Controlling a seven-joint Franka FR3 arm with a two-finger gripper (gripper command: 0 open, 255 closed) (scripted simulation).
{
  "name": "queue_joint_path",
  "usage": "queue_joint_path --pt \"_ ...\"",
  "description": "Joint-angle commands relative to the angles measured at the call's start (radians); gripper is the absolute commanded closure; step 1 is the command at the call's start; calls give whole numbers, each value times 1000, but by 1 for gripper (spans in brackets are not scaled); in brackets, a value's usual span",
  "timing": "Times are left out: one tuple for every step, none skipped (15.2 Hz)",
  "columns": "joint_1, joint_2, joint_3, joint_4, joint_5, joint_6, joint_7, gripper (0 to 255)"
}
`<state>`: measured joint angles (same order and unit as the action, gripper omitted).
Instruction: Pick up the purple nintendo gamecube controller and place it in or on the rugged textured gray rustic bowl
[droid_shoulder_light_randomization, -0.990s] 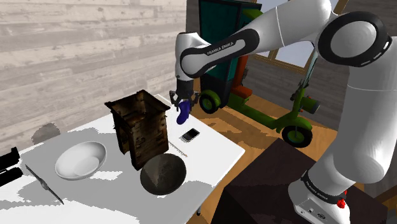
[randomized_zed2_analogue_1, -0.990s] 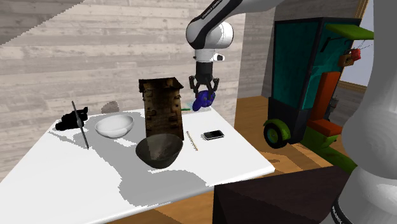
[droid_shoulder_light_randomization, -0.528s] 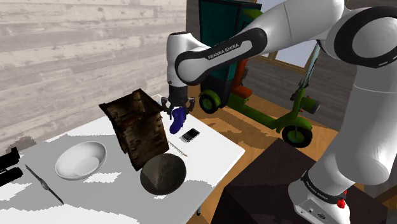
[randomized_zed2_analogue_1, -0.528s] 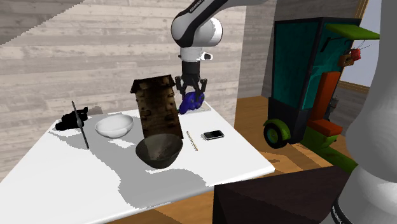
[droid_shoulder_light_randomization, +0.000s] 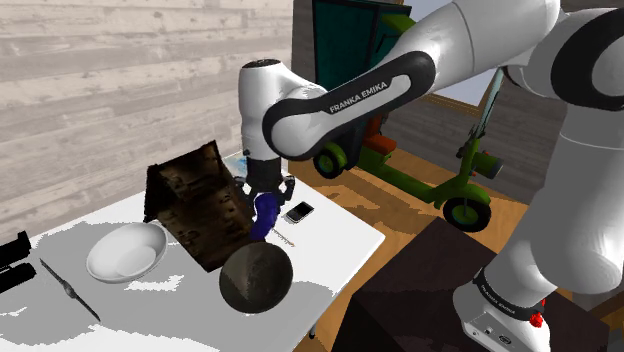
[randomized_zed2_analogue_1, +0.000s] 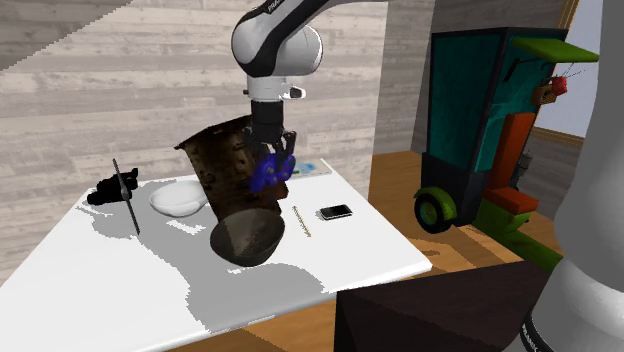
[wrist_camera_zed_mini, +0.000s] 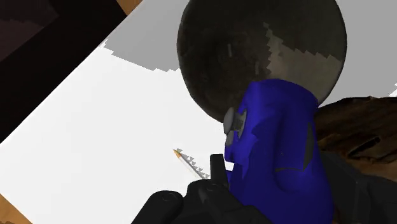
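Your controller reads deep blue-violet rather than plain purple, a rounded, glossy body with small grey buttons on one face. The gripper is clamped on it, fingers pressed to its sides, holding it off the table, above the far rim of the dark grey bowl and close beside a brown crate that leans steeply over. You cannot tell whether controller and crate touch.

Behind it all runs a pale plank wall, with a teal cabinet and a green scooter on the wooden floor. The white table also carries a white bowl beyond the crate and a small phone near the edge
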<state>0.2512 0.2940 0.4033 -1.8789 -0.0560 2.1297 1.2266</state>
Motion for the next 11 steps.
queue_joint_path --pt "28 -12 17 -12 1 1 44 255" --pt "43 -11 24 -8 -1 0 67 255" --pt "58 -8 31 -4 -4 -2 91 255" --pt "74 -5 38 1 -7 -3 114 255" --pt "102 4 50 14 -14 -8 157 255" --pt "104 10 49 8 -18 4 158 255" --pt "105 16 47 2 -21 16 160 255" --pt "106 23 46 -3 -24 27 162 255" --pt "107 30 44 -8 -28 38 163 255" --pt "108 36 43 -13 -31 50 165 255" --pt "109 43 41 -18 -35 61 167 255"
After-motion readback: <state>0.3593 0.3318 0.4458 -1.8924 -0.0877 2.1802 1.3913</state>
